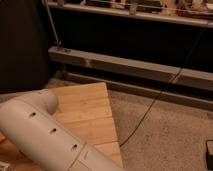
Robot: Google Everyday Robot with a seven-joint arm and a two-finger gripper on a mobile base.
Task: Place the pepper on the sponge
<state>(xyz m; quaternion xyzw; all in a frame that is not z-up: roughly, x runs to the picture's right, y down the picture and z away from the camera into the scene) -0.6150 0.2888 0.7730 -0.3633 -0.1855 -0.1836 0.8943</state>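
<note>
Wooden tabletop (87, 112) fills the lower left. Neither the pepper nor the sponge shows on the part you can see, so you cannot say whether one lies on the other. Your arm (45, 135) slants across that corner and hides much of the board. The gripper is out of frame past the arm's lower end (open, closed or holding something, you cannot tell). Any move from this view would be blind, and you could knock something off the board's edge. Beyond, a cable (150, 107) trails over the speckled floor (170, 135) below the metal rail (130, 67), where the base could snag it.
</note>
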